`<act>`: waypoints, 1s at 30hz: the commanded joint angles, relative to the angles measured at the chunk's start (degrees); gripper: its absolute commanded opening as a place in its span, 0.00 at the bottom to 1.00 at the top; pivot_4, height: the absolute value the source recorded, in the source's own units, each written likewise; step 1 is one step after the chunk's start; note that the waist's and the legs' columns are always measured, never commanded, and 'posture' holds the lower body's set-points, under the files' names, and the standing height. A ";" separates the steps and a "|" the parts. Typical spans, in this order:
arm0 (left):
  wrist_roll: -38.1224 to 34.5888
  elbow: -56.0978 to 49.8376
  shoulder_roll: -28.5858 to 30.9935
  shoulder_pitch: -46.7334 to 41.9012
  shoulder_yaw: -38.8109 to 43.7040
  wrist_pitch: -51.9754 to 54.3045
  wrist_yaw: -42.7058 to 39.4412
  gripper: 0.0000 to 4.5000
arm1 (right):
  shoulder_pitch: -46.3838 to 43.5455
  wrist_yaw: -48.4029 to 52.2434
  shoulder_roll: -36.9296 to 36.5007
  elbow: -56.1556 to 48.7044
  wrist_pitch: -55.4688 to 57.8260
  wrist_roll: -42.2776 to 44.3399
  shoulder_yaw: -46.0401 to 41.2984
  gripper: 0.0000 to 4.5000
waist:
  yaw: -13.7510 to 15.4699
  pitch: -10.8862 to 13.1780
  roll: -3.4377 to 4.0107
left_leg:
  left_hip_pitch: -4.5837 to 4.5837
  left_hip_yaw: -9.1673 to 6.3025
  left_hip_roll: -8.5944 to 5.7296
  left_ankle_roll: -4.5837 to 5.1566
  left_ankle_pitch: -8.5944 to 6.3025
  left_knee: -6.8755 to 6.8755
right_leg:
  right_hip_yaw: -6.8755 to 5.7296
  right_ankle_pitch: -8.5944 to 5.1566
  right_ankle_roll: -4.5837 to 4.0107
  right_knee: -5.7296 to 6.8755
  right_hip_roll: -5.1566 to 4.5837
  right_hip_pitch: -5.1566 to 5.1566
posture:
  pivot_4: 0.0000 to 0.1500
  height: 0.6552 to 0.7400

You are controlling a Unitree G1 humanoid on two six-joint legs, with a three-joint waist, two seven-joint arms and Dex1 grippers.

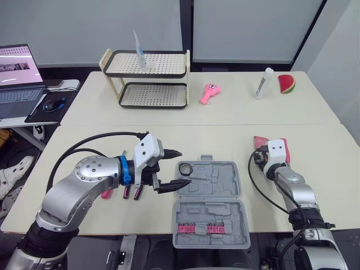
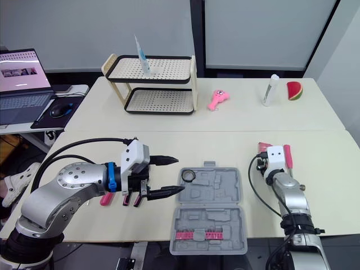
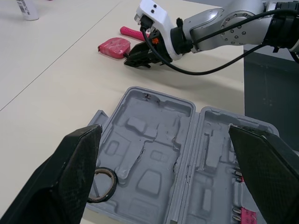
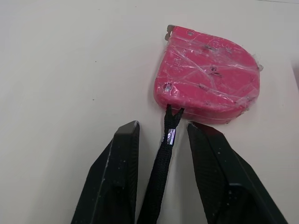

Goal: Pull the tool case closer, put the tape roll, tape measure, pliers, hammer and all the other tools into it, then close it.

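1. The tool case [image 1: 209, 202] lies open and flat at the near edge of the desk [image 1: 84, 135], about mid-width. Its far half shows moulded recesses, and its near half carries a row of pink bits [image 1: 198, 228].
2. The tape roll [image 1: 186, 168], a dark ring, sits in the far left corner of the case.
3. The left tool [image 1: 182, 167] hovers at the left side of the case, pointing right. Its fingers are spread wide and hold nothing, with both fingertips well above the height of the case.
4. Pink handles [image 1: 130, 192] lie on the desk under the left arm; their type cannot be told.
5. The tape measure [image 4: 210, 88], pink and wrapped in clear film, rests on the desk to the right of the case, well apart from it.
6. The right tool [image 4: 161, 130] sits just near of the tape measure. Its fingers are narrowly parted, and the black strap [image 4: 159, 168] of the tape measure runs between them unclamped.
7. A two-tier rack [image 1: 147, 79] stands at the far side of the desk.
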 commanded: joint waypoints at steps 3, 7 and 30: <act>0.46 -1.14 -0.10 -0.75 -0.19 -0.58 -0.01 1.00 | 1.08 -0.59 0.31 0.29 1.24 0.07 -0.54 0.21 | 0.00 0.00 0.00 | 0.00 0.00 0.00 0.00 0.00 0.00 | 0.00 0.00 0.00 0.00 0.00 0.00 | 1.00 0.87; 0.74 -1.13 -0.06 -0.64 -0.17 -0.64 -0.05 1.00 | 1.36 -0.69 0.50 -0.25 1.60 0.29 -0.92 0.13 | 0.00 0.00 0.00 | 0.00 0.00 0.00 0.00 0.00 0.00 | 0.00 0.00 0.00 0.00 0.00 0.00 | 1.00 0.87; 7.27 -2.31 3.52 7.47 -2.44 -8.92 -5.59 1.00 | 24.17 6.66 -3.89 -33.93 17.69 6.66 -1.89 0.00 | 0.33 0.00 0.00 | -0.05 -0.11 -0.02 0.02 -0.01 -0.05 | 0.04 0.00 0.00 -0.08 -0.02 0.03 | 1.00 0.87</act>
